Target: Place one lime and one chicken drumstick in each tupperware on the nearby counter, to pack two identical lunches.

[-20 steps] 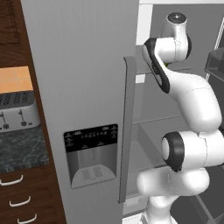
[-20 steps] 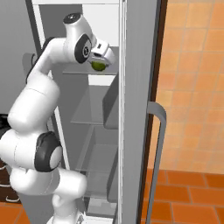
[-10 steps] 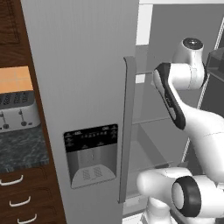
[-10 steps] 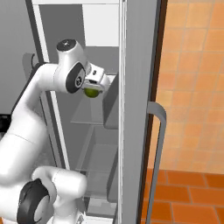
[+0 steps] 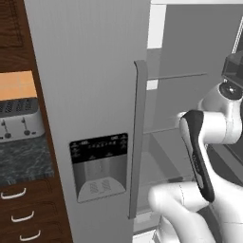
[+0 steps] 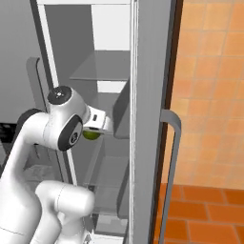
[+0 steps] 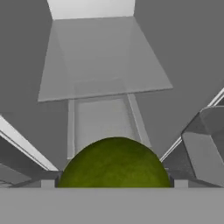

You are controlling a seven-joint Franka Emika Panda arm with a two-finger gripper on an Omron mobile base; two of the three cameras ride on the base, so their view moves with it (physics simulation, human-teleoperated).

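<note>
— Where is the lime [image 7: 114, 162] right now?

— Between my fingers. My gripper [image 6: 93, 134] is clamped on it, jaws standing wide because the fruit is wide. In the right base view the lime shows as a green ball at the hand, in front of the open fridge [image 6: 112, 71], level with the middle shelves. In the hand view it sits low and centred, with a glass shelf [image 7: 105, 61] beyond it.

— How do you reckon it handles?

— Light, I judge, and firm enough not to crush. The trouble is the shape: round and smooth-skinned, so it could roll or squirt out if the pads sit off its widest line. I'd hold it across the middle, as it appears to be held now.

— And where does it go?

— Into one of the tupperware, which I can't place from here. The counter [image 5: 23, 159] shows in the left base view, dark marbled stone beside the fridge door [image 5: 90, 95], with a silver toaster [image 5: 19, 118] on it. I expect a wide swing that way, so a steady grip matters.
</note>
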